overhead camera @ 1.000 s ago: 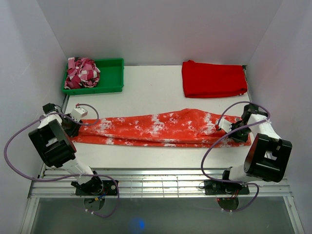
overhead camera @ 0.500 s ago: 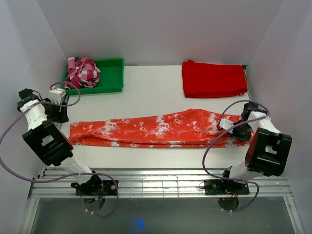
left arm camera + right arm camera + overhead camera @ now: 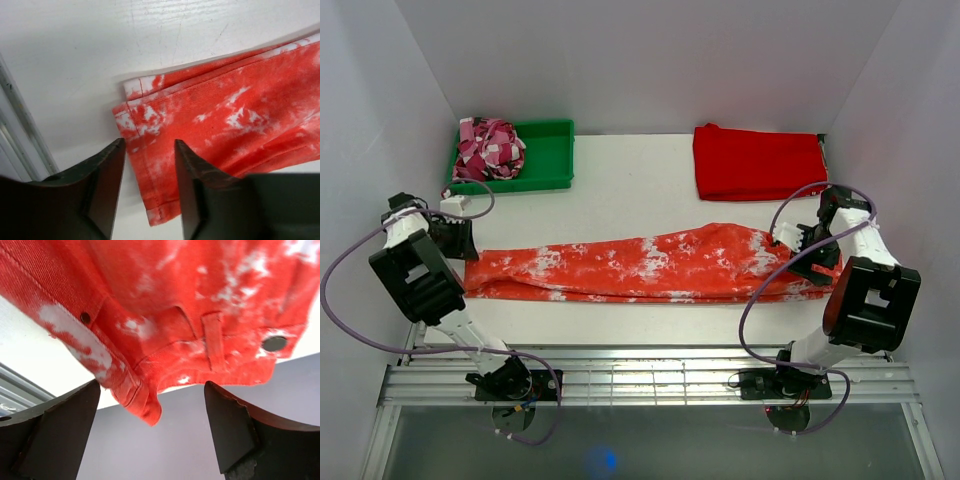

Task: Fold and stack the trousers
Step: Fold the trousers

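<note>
The trousers [image 3: 650,262], orange-red with white splotches, lie stretched out lengthwise across the middle of the table. My left gripper [image 3: 463,240] sits at their left end. In the left wrist view it [image 3: 149,145] is open, its jaws straddling the hemmed leg end [image 3: 150,165] without pinching it. My right gripper [image 3: 802,246] is at the waist end on the right. In the right wrist view it [image 3: 152,390] stands wide open, and the waistband [image 3: 165,300], with belt loop and rivets, hangs loose above the gap.
A green bin [image 3: 545,150] at the back left holds a crumpled pink-and-white cloth [image 3: 488,148]. A plain red folded cloth [image 3: 758,162] lies at the back right. Grey walls close in on both sides, and a metal rail [image 3: 640,375] runs along the near edge.
The right gripper has gone from shut to wide open, letting go of the waist. The left gripper swung out left, then came back over the leg hem. The cloth has settled flat.
</note>
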